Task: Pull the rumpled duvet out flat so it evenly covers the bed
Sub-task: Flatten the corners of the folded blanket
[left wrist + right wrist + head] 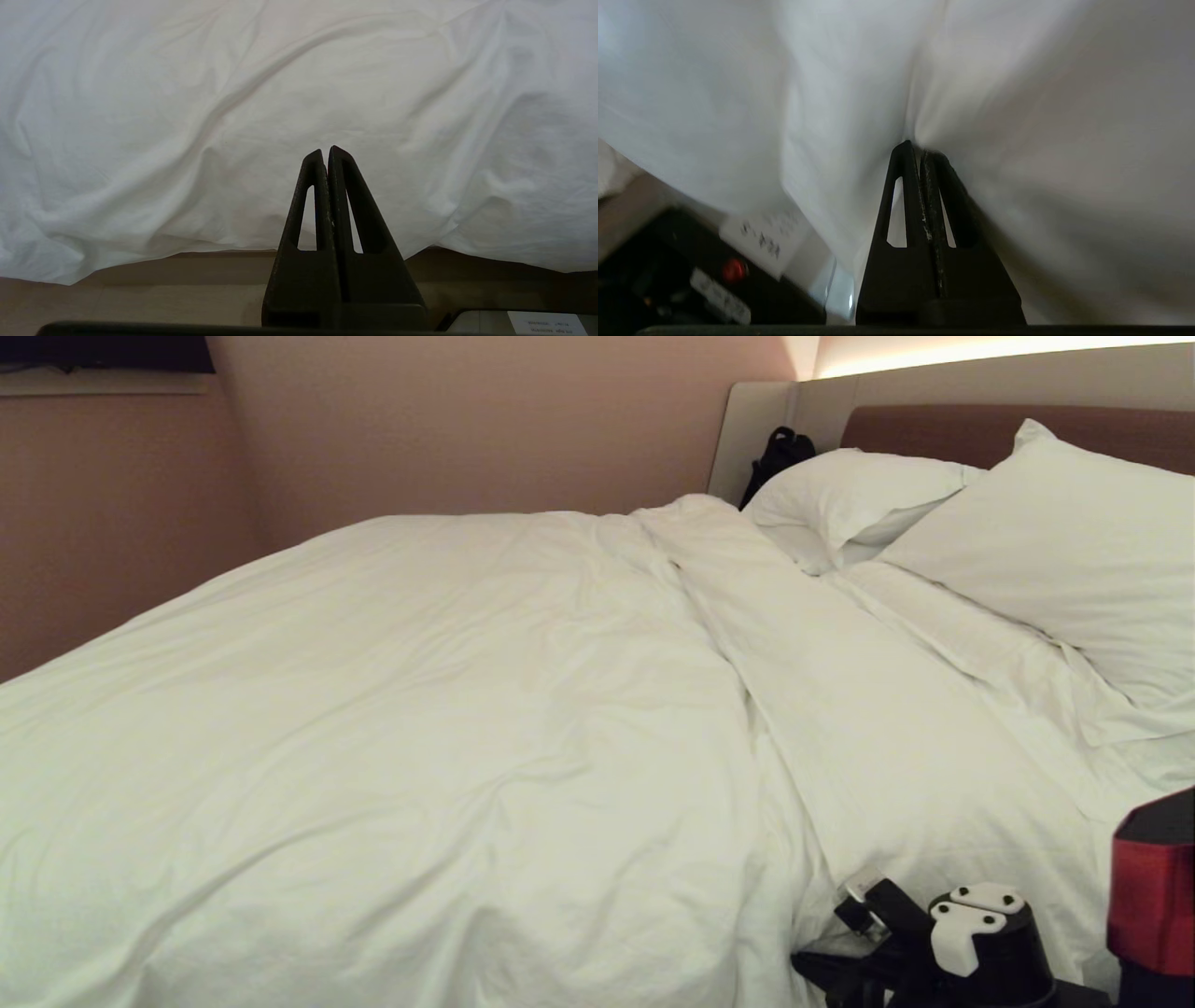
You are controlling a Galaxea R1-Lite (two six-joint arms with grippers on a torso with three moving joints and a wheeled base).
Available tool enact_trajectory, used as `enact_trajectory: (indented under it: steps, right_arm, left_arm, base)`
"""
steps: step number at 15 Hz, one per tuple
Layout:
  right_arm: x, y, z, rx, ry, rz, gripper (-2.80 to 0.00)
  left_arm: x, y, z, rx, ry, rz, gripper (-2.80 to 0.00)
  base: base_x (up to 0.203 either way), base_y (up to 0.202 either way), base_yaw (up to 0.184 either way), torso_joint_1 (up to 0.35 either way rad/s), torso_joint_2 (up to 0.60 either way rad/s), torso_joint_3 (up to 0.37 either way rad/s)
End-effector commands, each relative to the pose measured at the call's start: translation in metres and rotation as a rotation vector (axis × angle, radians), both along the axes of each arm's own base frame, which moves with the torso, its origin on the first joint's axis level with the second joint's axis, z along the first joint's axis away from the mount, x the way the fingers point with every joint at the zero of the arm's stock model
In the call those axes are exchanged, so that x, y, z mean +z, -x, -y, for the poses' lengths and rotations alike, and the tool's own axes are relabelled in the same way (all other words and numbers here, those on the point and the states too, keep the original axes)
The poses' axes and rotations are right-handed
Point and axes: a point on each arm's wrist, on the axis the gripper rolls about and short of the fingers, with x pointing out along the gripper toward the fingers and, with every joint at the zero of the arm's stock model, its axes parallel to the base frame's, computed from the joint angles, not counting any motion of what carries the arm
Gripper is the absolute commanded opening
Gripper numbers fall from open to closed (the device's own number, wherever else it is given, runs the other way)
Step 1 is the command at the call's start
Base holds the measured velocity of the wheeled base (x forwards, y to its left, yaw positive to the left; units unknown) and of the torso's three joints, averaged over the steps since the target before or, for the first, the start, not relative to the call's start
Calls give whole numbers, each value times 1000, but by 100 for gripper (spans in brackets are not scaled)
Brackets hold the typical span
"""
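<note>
The white duvet [420,709] lies rumpled over the bed [934,429], with a long fold ridge running from the pillows toward the near right corner. My right arm [971,933] is low at that corner. In the right wrist view my right gripper [920,147] is shut, and duvet [1017,116] cloth bunches and creases right at its tips. My left gripper [325,151] is shut on nothing. It points at the duvet's hanging side [233,116], apart from it and well above the floor.
Two white pillows [850,495] [1074,551] lean on the brown headboard. A black bag [780,453] sits in the far corner. A pink wall [121,523] runs along the bed's far side. A red and black object [1158,896] stands at the right edge. Wooden floor [140,289] shows under the duvet hem.
</note>
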Motion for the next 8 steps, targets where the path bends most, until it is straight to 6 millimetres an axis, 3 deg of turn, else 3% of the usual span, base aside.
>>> enact_trajectory:
  steps: [1,4,8]
  right_arm:
    - [-22,4,2,-1,49,-89,-280]
    - [-24,12,5,5,45,-90,-280]
    - [10,11,-7,78,-67,59,-280]
  left_arm:
    - [0,0,0,1,0,0,-280]
    - [0,0,0,1,-1,0,-280]
    - [0,0,0,1,0,0,-280]
  base:
    - [0,0,0,0,0,0]
    - [0,0,0,0,0,0]
    - [0,0,0,0,0,0]
